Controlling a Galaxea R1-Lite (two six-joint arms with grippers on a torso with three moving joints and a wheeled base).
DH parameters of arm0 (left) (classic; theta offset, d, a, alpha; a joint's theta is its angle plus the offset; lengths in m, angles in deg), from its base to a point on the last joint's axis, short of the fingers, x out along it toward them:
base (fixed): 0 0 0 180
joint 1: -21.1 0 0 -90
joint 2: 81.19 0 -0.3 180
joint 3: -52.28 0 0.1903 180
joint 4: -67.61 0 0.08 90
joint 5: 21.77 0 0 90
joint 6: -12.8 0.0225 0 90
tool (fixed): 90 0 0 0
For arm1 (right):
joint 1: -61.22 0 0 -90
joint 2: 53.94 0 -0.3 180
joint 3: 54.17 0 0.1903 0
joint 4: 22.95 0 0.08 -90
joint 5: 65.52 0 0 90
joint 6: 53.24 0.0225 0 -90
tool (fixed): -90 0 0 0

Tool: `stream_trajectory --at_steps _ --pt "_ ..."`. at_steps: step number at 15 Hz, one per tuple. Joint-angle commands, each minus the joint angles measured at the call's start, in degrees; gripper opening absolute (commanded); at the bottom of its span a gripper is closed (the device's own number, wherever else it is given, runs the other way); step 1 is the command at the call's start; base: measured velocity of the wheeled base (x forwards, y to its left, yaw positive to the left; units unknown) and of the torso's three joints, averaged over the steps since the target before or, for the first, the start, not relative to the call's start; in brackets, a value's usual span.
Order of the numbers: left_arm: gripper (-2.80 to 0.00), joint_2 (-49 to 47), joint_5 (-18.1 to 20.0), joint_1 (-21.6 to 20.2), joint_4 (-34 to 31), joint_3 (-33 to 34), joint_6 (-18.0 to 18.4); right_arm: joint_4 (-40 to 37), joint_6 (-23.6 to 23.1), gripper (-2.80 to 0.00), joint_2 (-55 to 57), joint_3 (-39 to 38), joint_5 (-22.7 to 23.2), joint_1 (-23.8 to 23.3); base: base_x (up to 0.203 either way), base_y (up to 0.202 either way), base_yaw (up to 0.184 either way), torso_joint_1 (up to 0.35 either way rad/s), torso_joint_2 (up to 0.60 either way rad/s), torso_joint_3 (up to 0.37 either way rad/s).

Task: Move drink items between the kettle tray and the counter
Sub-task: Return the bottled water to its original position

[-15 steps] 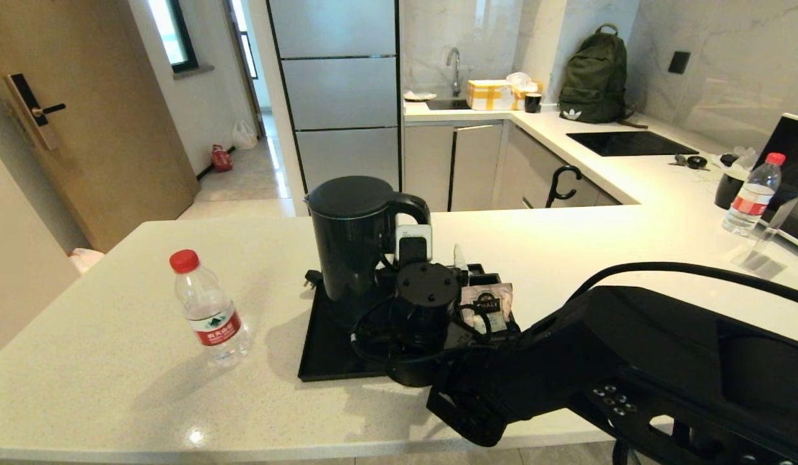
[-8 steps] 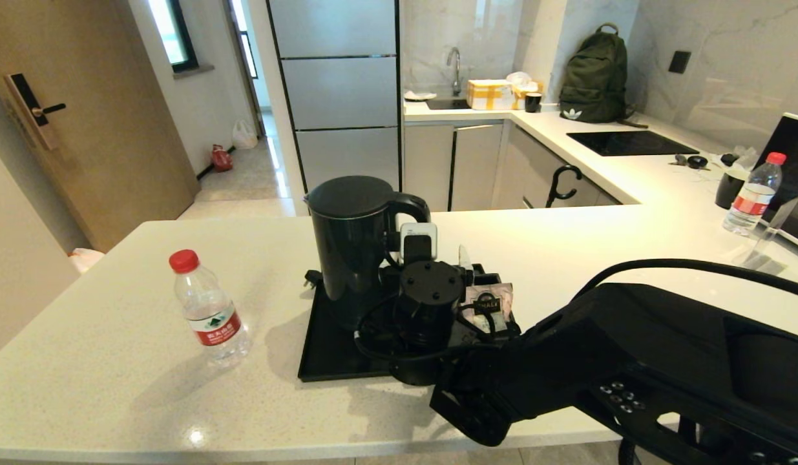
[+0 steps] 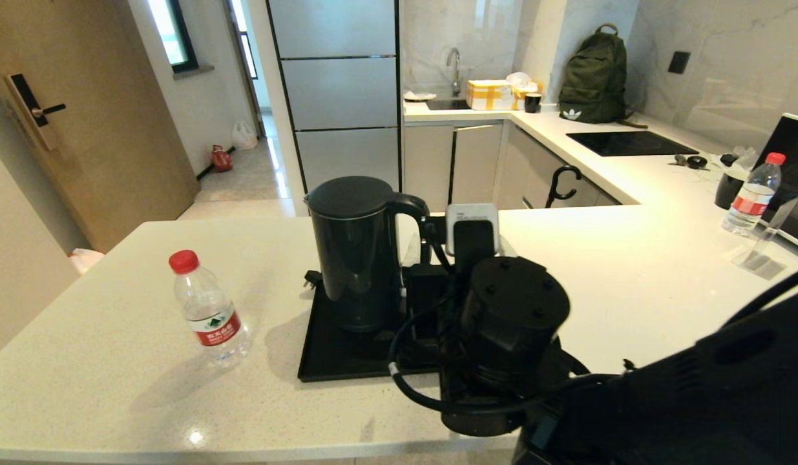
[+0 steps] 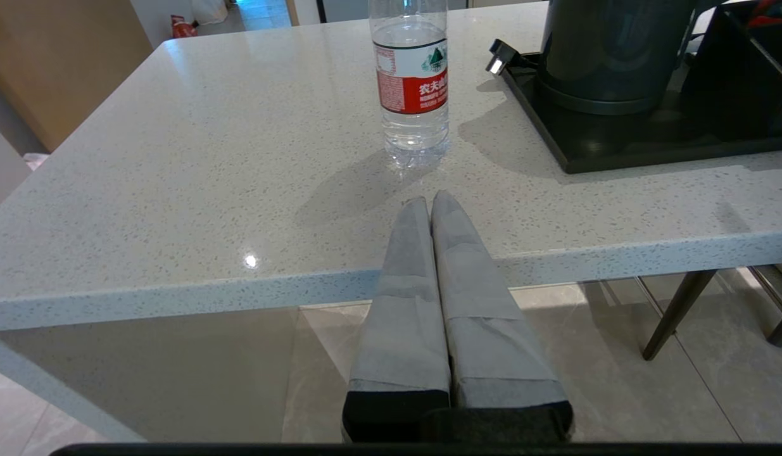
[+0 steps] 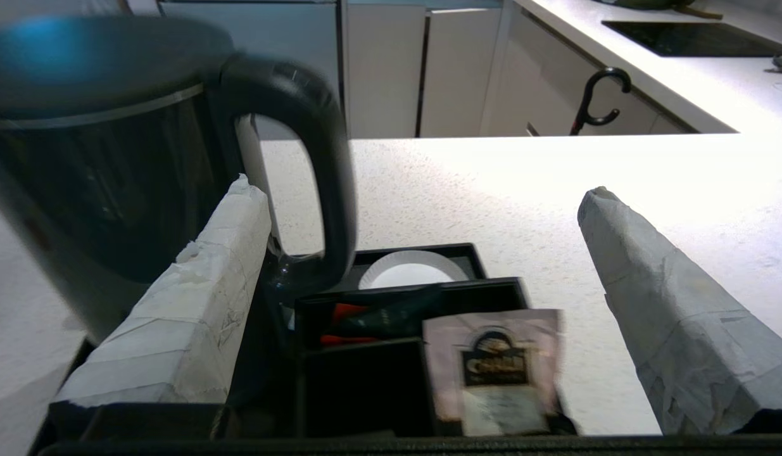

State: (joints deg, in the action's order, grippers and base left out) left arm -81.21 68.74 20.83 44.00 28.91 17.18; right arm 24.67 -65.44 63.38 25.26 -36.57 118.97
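The tall black kettle [image 3: 357, 252] stands on the black kettle tray [image 3: 327, 358] in the middle of the white speckled counter [image 3: 114, 361]. A clear water bottle [image 3: 208, 310] with a red cap stands upright on the counter, left of the tray. My right gripper [image 5: 419, 190] hovers open over the tray's compartment box [image 5: 365, 380], one finger [image 5: 194, 304] beside the kettle handle [image 5: 330, 190]. A pinkish tea sachet [image 5: 492, 373] leans in the box below the open jaws; in the head view my wrist hides it. My left gripper [image 4: 428, 199] is shut and empty at the counter's front edge, short of the bottle [image 4: 413, 82].
A second bottle [image 3: 754, 194] and a small black cup [image 3: 728, 187] stand on the far right counter beside a screen. The kettle's plug [image 3: 311, 279] lies by the tray's back left corner. A white disc [image 5: 409, 272] sits on the tray behind the box.
My right arm has lifted and drawn back to the right, so its wrist now covers the sachet in the head view. Kettle, tray and bottle have stayed put.
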Motion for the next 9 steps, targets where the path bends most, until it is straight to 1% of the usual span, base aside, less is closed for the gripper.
stream_trajectory --at_steps 1,4,5,6,7,8,9 --pt "-2.80 0.02 0.01 0.00 -0.02 0.00 0.02 0.01 -0.10 0.00 -9.39 -5.13 -0.36 1.76 0.000 0.000 0.000 0.000 0.00 0.000" --pt "-2.80 -0.06 0.01 0.00 -0.02 0.00 0.02 -2.08 -0.03 0.00 -15.46 -8.54 -0.65 2.43 0.000 0.000 0.000 0.000 0.00 0.000" --pt "-2.80 0.02 0.01 0.00 -0.02 0.00 0.02 -3.26 -0.02 -2.80 -17.85 -9.48 -1.11 1.49 0.000 0.000 0.000 0.000 0.00 0.000" --pt "-2.80 0.02 0.01 0.00 -0.02 0.00 0.02 -4.26 -0.02 -2.80 -19.92 -10.50 -1.59 -1.33 0.000 0.000 0.000 0.000 0.00 0.000" --pt "-2.80 0.02 0.01 0.00 -0.02 0.00 0.02 -5.12 -0.02 -2.80 -21.04 -11.33 -1.91 -2.74 0.000 0.000 0.000 0.000 0.00 0.000" --pt "-2.80 0.02 0.01 0.00 -0.02 0.00 0.02 -5.89 -0.04 -2.80 -23.10 -11.84 -1.83 -5.54 0.000 0.000 0.000 0.000 0.00 0.000" --pt "-2.80 0.02 0.01 0.00 -0.02 0.00 0.02 -6.61 -0.06 -2.80 -25.31 -12.31 -1.76 -10.17 0.000 0.000 0.000 0.000 0.00 0.000"
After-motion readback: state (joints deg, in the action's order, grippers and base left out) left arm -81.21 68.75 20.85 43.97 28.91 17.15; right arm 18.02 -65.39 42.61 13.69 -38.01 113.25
